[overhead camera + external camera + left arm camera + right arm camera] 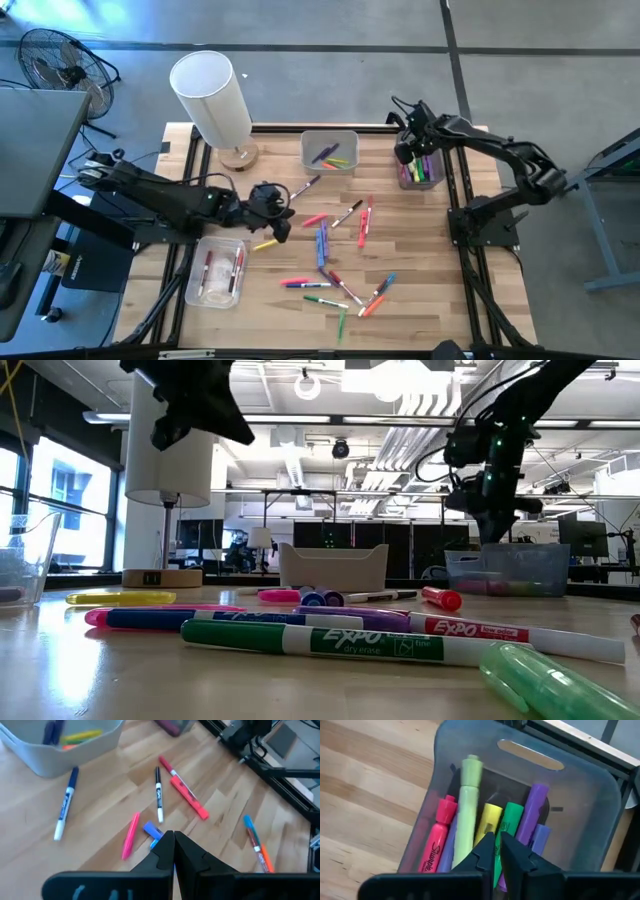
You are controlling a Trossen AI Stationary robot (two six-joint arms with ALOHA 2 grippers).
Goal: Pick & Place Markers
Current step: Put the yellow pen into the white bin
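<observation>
Roughly midway: right gripper (pixel 496 851) over right bin (pixel 436 180), fingers together, empty, several markers (pixel 469 815) already inside. Left gripper (pixel 174 851) closed, empty, above loose markers (pixel 335 262) scattered mid-table, left to bin.

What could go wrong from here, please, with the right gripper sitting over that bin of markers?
1. The right gripper hangs low over the crowded right bin; lifting or shifting could snag an upright green marker and pull it out.
2. The left gripper, shut and empty, hovers over the blue marker and pink marker; descending shut would likely nudge them instead of grasping.
</observation>
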